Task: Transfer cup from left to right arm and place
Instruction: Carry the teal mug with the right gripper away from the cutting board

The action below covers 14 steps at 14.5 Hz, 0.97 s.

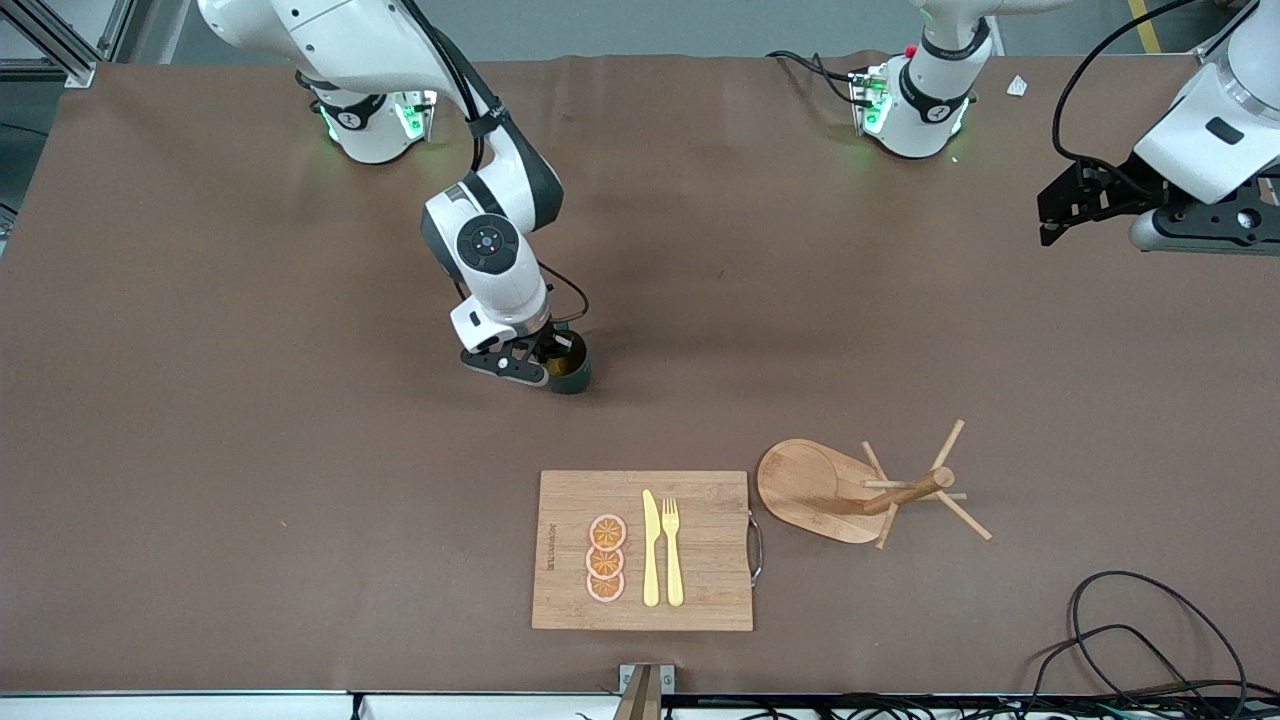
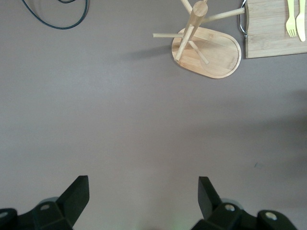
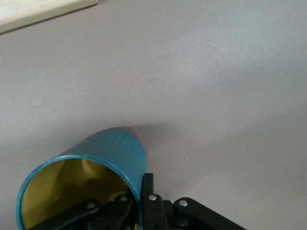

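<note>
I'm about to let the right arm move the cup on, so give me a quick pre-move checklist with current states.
1. Right claw shut on the cup rim, one finger inside, one outside: ok.
2. Cup lifted off the table: cannot tell.
3. Left claw open, holding nothing, waiting over its end of the table: ok.
4. Mug tree pegs free, nothing hung: ok.
5. Cutting board carries a knife, fork and orange slices.
</note>
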Tool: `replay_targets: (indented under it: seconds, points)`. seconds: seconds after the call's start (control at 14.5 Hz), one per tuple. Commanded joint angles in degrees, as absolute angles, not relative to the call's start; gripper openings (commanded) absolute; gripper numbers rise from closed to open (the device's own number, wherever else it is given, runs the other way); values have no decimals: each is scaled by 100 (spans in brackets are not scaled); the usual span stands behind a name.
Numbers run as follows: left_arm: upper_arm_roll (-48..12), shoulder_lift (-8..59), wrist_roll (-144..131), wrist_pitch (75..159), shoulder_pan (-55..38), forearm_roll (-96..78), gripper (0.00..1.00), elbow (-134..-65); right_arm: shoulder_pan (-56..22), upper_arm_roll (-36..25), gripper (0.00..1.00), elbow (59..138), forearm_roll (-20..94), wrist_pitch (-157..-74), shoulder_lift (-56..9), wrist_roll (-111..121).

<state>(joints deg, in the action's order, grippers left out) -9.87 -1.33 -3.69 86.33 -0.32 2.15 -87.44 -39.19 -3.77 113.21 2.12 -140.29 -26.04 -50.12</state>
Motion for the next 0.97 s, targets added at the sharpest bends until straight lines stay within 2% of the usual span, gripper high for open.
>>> replay_targets:
  seconds: [0.0, 0.14, 0.34, 0.69, 0.9]
  points:
    - [-1037, -114, -272, 8648, 35, 211, 100, -8649, -3727, -395, 0, 11075, 150, -13547, -2445, -4896]
    - [-1037, -114, -325, 8648, 35, 193, 100, -8596, -3508, -396, 0, 10916, 141, -12896, -2225, -4388]
    - [-1037, -97, -308, 8648, 35, 202, 100, -8587, -3191, -413, 0, 11082, 123, -12736, -1865, -3283]
    - [-1037, -97, -325, 8648, 44, 211, 100, -8569, -2348, -413, 0, 11925, -26, -12858, -1205, -1744]
    - [-1037, -88, -325, 8648, 35, 211, 100, -8578, -1690, -404, 0, 12662, -26, -13462, -1063, -592]
